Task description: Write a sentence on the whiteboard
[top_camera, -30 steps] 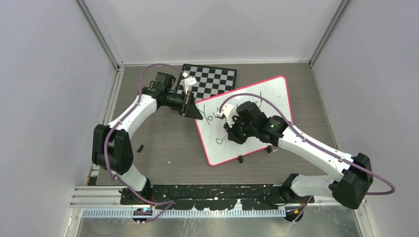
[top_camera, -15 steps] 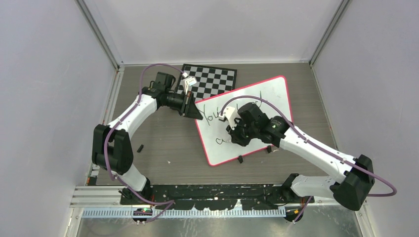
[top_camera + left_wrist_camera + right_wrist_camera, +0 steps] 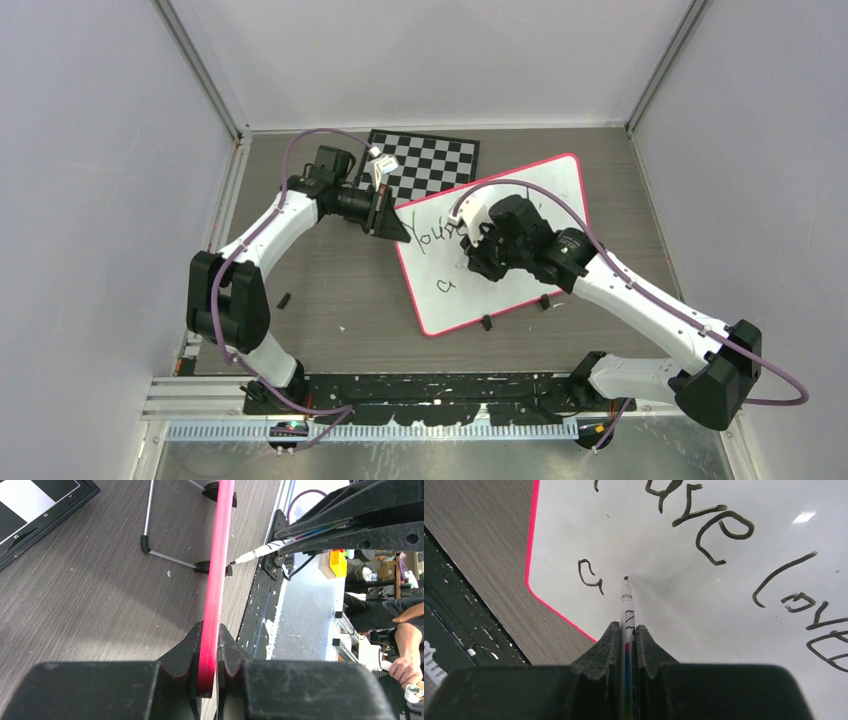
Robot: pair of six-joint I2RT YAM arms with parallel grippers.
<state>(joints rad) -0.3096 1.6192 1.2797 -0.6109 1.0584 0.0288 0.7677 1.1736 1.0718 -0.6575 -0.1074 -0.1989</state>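
Inspector: Whiteboard point(image 3: 450, 312)?

Assessor: On the table point(image 3: 330, 270), its pink edge point(image 3: 216, 580) pinched between the left gripper point(image 3: 207, 665) fingers. The sentence point(image 3: 719, 530) lies ahead of the right gripper point(image 3: 626, 635), with a lone "a" point(image 3: 590, 576) just left of the tip of the marker point(image 3: 626, 611).

Inspector: Surroundings?

Assessor: Checkerboard point(image 3: 430, 160) just beyond the left fingers. Two black clips point(image 3: 487, 322) on the near edge.

Inspector: Arms?

Assessor: The left is bent, reaching the board's left corner. The right stretches across the board, fingers clamped on the marker, tip at the surface; contact cannot be confirmed
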